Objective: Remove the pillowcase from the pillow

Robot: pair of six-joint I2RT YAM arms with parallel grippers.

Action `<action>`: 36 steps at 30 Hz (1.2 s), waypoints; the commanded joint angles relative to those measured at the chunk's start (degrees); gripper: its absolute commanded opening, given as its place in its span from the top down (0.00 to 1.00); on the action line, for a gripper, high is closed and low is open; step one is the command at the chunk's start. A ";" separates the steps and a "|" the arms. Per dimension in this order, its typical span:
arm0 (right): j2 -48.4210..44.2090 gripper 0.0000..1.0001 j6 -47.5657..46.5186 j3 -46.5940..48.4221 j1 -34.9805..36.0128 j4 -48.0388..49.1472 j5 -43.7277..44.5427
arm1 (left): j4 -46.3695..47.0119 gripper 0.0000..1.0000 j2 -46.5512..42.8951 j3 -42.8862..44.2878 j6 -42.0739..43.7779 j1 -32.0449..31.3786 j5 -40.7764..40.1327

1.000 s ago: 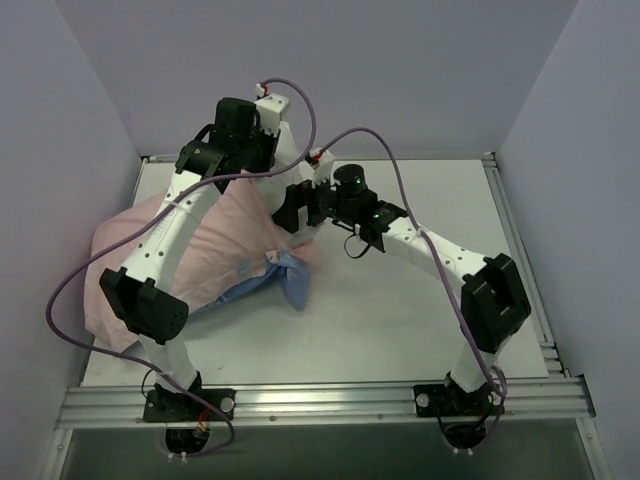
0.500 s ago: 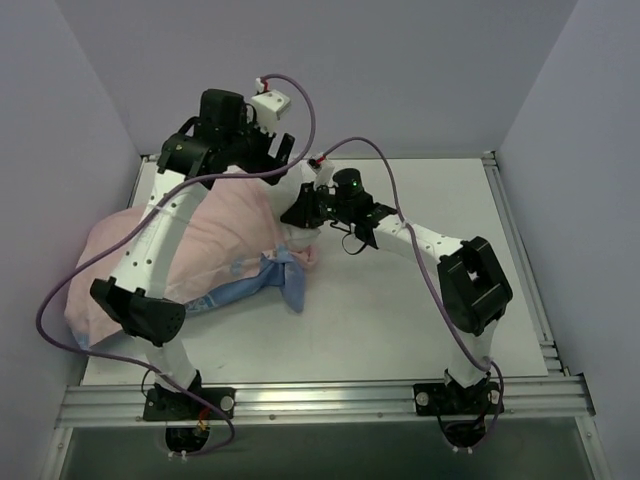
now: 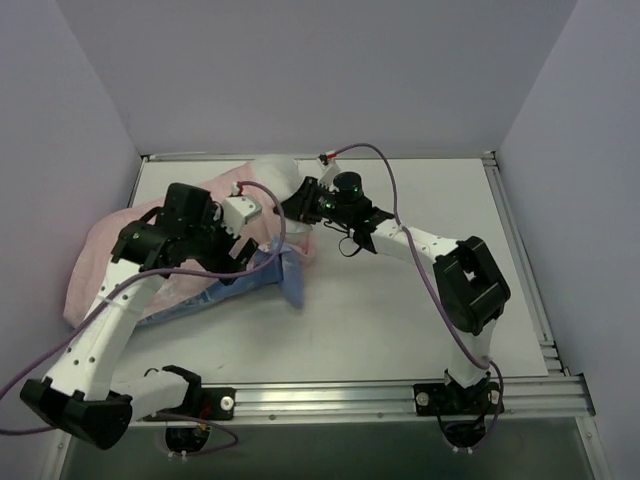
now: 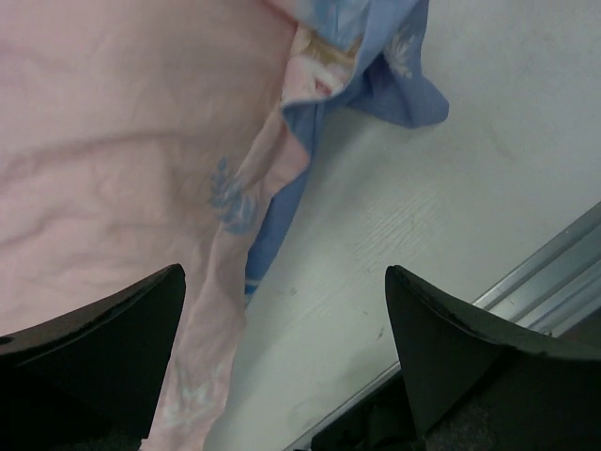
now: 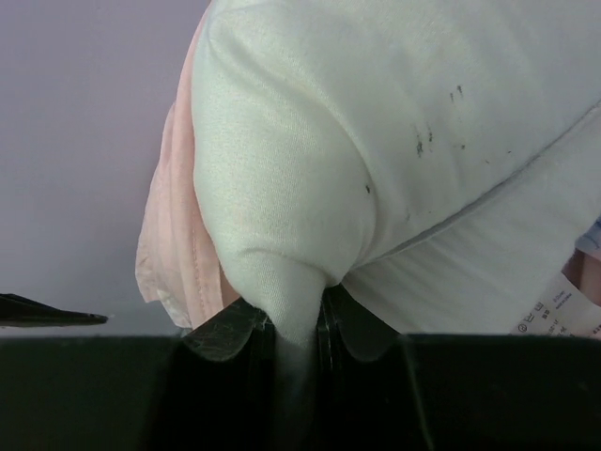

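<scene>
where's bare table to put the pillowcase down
Free: table far right, beyond the right arm; near middle strip between the pillowcase and front rail. Crowded: left half, under pillow and left arm.

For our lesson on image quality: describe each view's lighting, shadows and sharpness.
Top view: even, soft light, no glare, faint shadows on the table. Left wrist view: the pillowcase is dimly lit and blurred; the fingers are dark, soft-edged shapes. Right wrist view: the weave of the pillow is crisp; the right gripper below it is almost black.
</scene>
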 commanded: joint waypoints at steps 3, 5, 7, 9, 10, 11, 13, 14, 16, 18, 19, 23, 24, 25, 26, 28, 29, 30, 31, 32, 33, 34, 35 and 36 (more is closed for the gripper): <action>0.73 1.00 6.52 1.98 2.20 8.04 1.69 | 18.07 0.00 7.14 -2.46 -0.26 -11.09 -8.88; 0.64 1.00 5.91 2.86 2.20 6.47 2.22 | 21.07 0.12 10.90 -3.34 -0.61 -14.95 -12.31; 0.03 1.00 5.12 3.12 2.20 5.14 3.36 | 25.90 0.29 12.94 -4.66 -0.96 -15.59 -15.57; -0.59 1.00 4.76 3.21 2.11 4.17 3.63 | 28.28 0.54 15.67 -5.19 -1.05 -15.50 -18.12; -0.67 1.00 4.76 3.30 2.02 4.00 3.46 | 28.46 0.64 16.98 -5.19 -0.96 -15.24 -21.09; -0.76 1.00 4.67 3.39 1.85 3.30 3.46 | 28.38 0.77 17.17 -5.19 -1.05 -14.63 -21.29; -0.85 1.00 4.06 3.21 1.06 2.86 3.11 | 28.38 0.98 16.65 -5.89 -1.49 -12.96 -21.03; -0.94 1.00 4.14 2.95 0.45 3.03 2.58 | 28.38 0.98 16.21 -6.42 -1.14 -12.52 -21.20; -1.64 1.00 5.90 0.24 -3.06 6.35 1.09 | 28.55 0.98 13.76 -8.69 -0.35 -10.85 -22.78; -4.70 1.00 5.21 -2.84 -6.57 7.42 0.29 | 27.07 0.98 11.47 -10.19 1.22 -8.05 -22.18; -6.11 1.00 3.81 -5.81 -10.68 5.07 0.81 | 26.45 0.98 8.85 -11.94 2.02 -4.20 -21.82; -15.41 1.00 0.99 -14.70 -22.47 2.60 -0.93 | 26.44 0.98 2.33 -18.45 8.08 6.97 -21.91; -16.83 1.00 0.29 -16.28 -24.67 1.63 -1.81 | 26.53 0.98 1.45 -19.33 10.27 9.35 -21.47; -17.89 1.00 -1.46 -17.60 -28.44 -0.46 -1.99 | 26.53 0.98 -0.04 -19.95 11.07 11.81 -20.77; -19.99 1.00 -2.00 -20.05 -30.21 -1.36 -2.34 | 26.45 0.98 -0.49 -20.57 11.69 16.01 -20.16; -21.76 1.00 -2.45 -22.62 -33.82 -1.72 -4.27 | 25.92 0.98 -1.54 -20.14 12.75 19.55 -17.78; -23.68 1.00 -2.97 -24.63 -37.58 -2.06 -4.71 | 26.35 0.98 -1.72 -19.78 13.01 22.70 -17.52; -24.83 1.00 -3.41 -25.08 -39.27 -2.76 -4.98 | 26.79 0.98 -1.81 -19.61 13.80 23.60 -17.51; -25.89 1.00 -3.93 -25.44 -40.85 -4.86 -5.59 | 27.41 0.98 -1.29 -19.69 14.41 24.39 -17.95; -27.99 1.00 -5.42 -25.61 -43.39 -6.10 -5.77 | 29.94 0.98 -0.94 -19.95 15.29 25.36 -18.48; -28.97 1.00 -6.48 -25.35 -44.20 -7.59 -5.60 | 31.61 0.98 -0.24 -20.74 16.69 28.24 -19.00; -30.72 1.00 -7.45 -25.18 -44.38 -10.13 -4.90 | 32.67 0.98 1.42 -20.83 17.05 30.18 -18.22; -31.34 1.00 -8.41 -25.18 -43.95 -10.85 -4.55 | 33.47 0.98 2.40 -20.75 17.32 31.85 -17.35; -31.87 1.00 -8.51 -25.61 -43.16 -10.86 -4.72 | 32.69 0.98 3.19 -19.88 17.41 33.00 -16.47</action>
